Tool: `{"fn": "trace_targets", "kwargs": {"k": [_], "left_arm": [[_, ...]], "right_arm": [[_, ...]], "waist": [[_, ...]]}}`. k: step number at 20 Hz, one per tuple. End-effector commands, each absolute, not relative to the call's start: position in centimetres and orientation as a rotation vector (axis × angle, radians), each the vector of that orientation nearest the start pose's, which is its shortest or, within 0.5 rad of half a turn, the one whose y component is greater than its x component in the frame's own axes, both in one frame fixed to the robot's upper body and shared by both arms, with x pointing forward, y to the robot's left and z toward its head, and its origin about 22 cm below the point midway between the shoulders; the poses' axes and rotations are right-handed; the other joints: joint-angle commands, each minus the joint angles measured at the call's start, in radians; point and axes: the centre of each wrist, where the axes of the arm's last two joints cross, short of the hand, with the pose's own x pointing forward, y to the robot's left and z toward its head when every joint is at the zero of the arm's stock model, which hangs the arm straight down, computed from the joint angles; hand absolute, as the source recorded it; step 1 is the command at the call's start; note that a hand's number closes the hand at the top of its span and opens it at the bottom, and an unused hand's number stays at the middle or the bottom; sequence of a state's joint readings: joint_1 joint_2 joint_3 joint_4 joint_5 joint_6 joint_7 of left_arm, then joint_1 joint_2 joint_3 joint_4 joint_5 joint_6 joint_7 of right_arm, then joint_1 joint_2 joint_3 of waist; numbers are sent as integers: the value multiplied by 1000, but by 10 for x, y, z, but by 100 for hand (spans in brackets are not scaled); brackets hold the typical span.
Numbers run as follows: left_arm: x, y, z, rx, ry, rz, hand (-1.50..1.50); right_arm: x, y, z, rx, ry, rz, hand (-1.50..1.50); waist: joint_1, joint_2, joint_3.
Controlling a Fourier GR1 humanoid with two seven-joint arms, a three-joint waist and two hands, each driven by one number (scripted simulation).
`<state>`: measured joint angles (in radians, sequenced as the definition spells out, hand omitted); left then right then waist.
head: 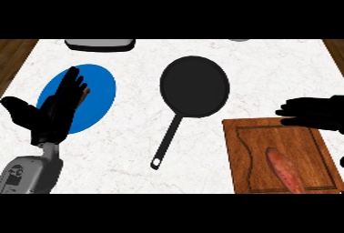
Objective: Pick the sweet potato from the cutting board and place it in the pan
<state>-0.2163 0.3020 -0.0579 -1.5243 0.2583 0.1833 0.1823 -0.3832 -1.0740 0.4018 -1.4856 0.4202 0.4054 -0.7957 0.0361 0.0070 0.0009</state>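
A reddish sweet potato [285,170] lies lengthwise on the wooden cutting board [245,150] at the lower right. A black pan [194,85] sits in the middle of the counter, its long handle pointing down and left. My right hand [316,113] comes in from the right edge over the board's far edge, above the sweet potato and apart from it, fingers straight and pointing left, holding nothing. My left hand [57,107] rests open at the left, fingers up, over a blue plate.
A blue plate [97,98] lies left of the pan, with a small reddish-brown item [85,93] partly hidden behind my left hand. A grey container [101,44] stands at the counter's far edge. Wooden floor shows past both side edges.
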Motion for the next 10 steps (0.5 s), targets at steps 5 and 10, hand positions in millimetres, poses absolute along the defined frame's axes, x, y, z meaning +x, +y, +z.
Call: {"fn": "trace_targets", "kwargs": {"k": [5,10], "left_arm": [[280,269,46,102,-1531,42,0],[279,282,66,105,-1524,45,0]], "right_arm": [[285,-347,148,80,-1340,2246,-150],[283,-357,148,-90,-1391,2380,-150]], "waist": [[-29,-7,-1],[-34,-8,-1]]}}
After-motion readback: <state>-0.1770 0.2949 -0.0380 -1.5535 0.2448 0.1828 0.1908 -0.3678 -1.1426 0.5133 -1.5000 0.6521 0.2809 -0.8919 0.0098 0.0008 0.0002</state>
